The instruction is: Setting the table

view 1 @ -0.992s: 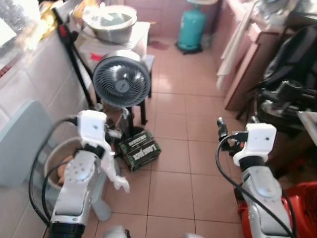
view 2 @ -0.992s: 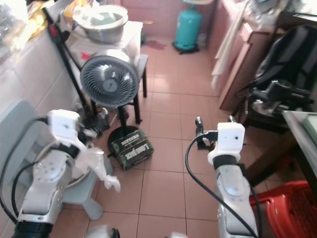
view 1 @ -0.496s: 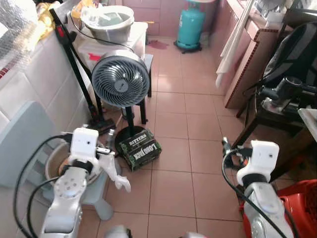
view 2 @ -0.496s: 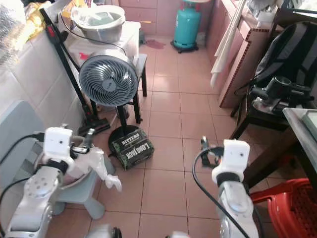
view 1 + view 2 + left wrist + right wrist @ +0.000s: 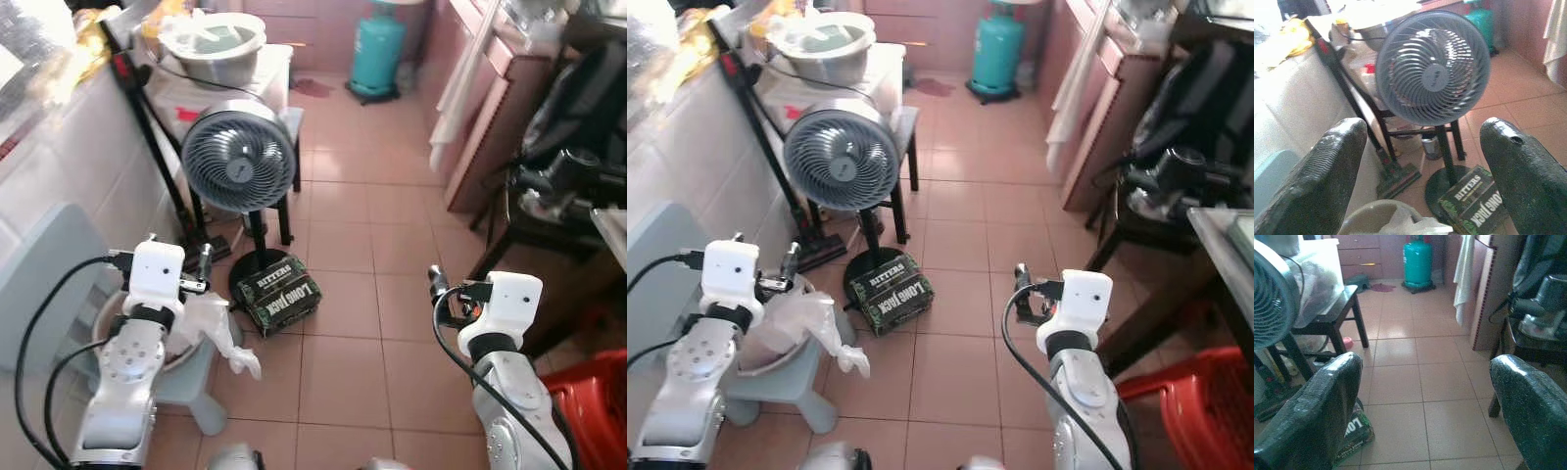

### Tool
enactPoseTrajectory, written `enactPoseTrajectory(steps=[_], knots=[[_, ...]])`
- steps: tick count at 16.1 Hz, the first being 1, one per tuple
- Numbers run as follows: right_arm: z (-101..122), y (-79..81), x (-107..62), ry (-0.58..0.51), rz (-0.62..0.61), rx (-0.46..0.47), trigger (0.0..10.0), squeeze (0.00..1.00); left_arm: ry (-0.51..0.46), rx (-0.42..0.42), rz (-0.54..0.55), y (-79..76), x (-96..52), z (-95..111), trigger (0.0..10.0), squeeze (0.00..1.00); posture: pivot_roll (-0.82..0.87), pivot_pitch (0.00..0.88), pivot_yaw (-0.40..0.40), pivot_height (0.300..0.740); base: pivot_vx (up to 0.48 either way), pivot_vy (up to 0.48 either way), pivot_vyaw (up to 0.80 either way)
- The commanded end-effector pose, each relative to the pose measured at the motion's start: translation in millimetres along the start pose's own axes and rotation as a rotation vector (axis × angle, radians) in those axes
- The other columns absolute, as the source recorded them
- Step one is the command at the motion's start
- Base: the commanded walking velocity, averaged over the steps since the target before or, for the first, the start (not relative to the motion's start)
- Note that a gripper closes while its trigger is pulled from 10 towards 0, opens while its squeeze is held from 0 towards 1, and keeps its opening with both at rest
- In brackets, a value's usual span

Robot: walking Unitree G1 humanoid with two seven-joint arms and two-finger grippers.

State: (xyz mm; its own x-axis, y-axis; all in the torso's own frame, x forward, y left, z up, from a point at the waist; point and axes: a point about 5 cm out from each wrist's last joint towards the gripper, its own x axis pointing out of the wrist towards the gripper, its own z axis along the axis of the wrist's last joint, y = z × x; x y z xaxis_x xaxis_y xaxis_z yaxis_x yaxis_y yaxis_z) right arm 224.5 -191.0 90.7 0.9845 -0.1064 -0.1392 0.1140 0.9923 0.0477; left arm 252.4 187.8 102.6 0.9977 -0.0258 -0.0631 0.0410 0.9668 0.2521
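Observation:
No tableware is in sight. A grey table edge (image 5: 1223, 233) shows at the far right. My left gripper (image 5: 176, 253) is held over a basin holding a white plastic bag (image 5: 217, 328) on a low grey stool (image 5: 196, 392). In the left wrist view its fingers (image 5: 1317, 171) stand wide apart with nothing between them, facing a grey fan (image 5: 1432, 68). My right gripper (image 5: 446, 286) hovers above the bare tiled floor (image 5: 343, 245). It is open and empty too, its fingers (image 5: 1312, 411) spread wide.
The fan (image 5: 239, 157) stands on the floor beside a dark "Bitters Long Jack" box (image 5: 279, 294). Behind are a metal bowl (image 5: 211, 44) on a white stand and a teal gas cylinder (image 5: 378, 49). On the right are a black backpack (image 5: 578, 108) and a red basket (image 5: 588, 392).
The background has stayed in place. Both arms sit lower than a second ago and a little higher than half a second ago. Both grippers stay open and empty.

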Motion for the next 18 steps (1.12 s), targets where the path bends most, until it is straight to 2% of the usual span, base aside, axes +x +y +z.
enactPoseTrajectory(steps=[1,4,13,16,18], knots=[[1.9,-0.7,0.8,-0.001,0.006,-0.004,10.0,0.0,0.006,0.004,-0.013,-3.7,0.4,-0.1,10.0,0.0,-0.02,0.0,0.022,0.74,-0.266,0.0,-0.63],[2.1,-1.2,1.4,0.004,0.003,-0.012,10.0,0.0,0.013,0.004,-0.011,-1.4,2.9,-1.9,10.0,0.0,-0.02,0.0,0.016,0.74,-0.355,0.0,-0.5],[1.6,-7.6,1.8,0.023,-0.01,-0.108,10.0,0.0,0.011,0.018,0.008,3.7,6.4,0.3,10.0,0.0,-0.02,0.0,0.012,0.74,-0.371,0.0,0.0],[1.3,-6.4,2.2,0.029,-0.01,-0.096,10.0,0.0,0.01,0.011,0.013,3.9,6.7,0.5,10.0,0.0,-0.02,0.0,0.01,0.74,-0.396,0.0,0.0],[0.4,-6.6,2.0,0.041,-0.009,-0.094,10.0,0.0,0.017,-0.005,0.02,4.0,7.4,-0.4,10.0,0.0,-0.02,0.0,0.007,0.74,-0.416,0.0,-0.71]])
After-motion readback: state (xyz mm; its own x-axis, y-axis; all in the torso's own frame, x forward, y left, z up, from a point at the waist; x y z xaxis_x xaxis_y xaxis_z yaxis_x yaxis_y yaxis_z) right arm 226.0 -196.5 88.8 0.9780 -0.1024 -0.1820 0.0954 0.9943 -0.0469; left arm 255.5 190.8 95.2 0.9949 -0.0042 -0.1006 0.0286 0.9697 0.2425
